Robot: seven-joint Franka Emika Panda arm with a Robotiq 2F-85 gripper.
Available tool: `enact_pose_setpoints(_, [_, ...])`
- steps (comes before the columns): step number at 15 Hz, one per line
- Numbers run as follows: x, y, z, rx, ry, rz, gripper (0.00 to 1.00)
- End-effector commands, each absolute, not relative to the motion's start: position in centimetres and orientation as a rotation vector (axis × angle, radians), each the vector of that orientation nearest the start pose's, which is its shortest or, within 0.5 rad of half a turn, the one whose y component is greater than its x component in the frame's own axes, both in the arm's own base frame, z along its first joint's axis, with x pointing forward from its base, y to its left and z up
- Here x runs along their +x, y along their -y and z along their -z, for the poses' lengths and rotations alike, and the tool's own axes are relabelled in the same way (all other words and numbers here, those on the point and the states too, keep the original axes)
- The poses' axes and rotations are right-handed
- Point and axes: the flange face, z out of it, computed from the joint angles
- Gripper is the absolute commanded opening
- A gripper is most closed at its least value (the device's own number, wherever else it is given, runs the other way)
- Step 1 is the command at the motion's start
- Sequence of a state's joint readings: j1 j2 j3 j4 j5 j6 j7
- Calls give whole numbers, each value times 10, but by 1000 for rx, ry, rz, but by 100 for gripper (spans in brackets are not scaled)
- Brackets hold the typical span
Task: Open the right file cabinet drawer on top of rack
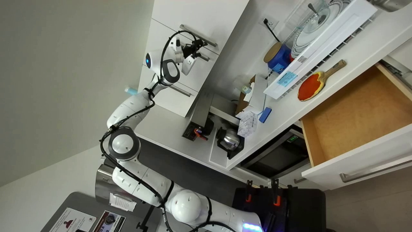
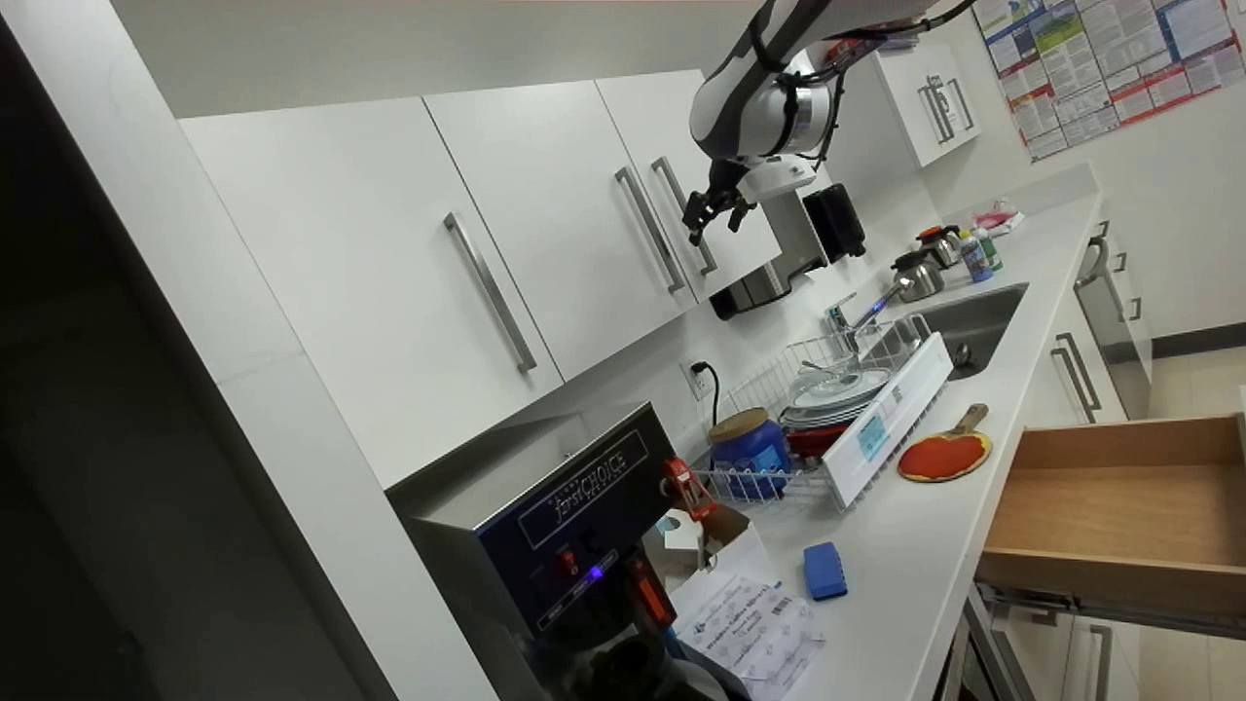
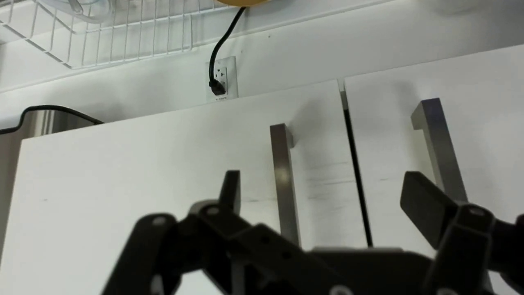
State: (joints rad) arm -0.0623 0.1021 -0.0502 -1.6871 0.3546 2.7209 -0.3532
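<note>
The cabinet is a row of white wall cabinets with silver bar handles, above the dish rack (image 2: 891, 419). Its right door front (image 2: 647, 127), also in the other exterior view (image 1: 206, 16), is flat, white and shut. My gripper (image 2: 717, 226) hangs in front of it, open and empty; it also shows in an exterior view (image 1: 202, 49). In the wrist view, the right front's handle (image 3: 282, 172) stands between the spread fingers (image 3: 323, 180). The finger on the picture's right overlaps the neighbouring front's handle (image 3: 440, 147). Whether the fingers touch anything cannot be told.
A large wooden-bottomed drawer (image 1: 360, 116) stands open below the counter. A dark-fronted machine (image 2: 584, 506) stands on the counter beneath the cabinets. A blue sponge (image 2: 824, 571) and a red-orange paddle-shaped item (image 2: 944, 456) lie there. A black cord (image 3: 223, 41) is plugged into the wall outlet.
</note>
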Motion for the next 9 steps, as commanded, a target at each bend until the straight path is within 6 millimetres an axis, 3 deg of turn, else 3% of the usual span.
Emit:
enact_pose_setpoints(1, [662, 98, -643, -2671, 8, 1512, 100])
enact_pose_setpoints(9, [688, 115, -647, -2582, 44, 1595, 100])
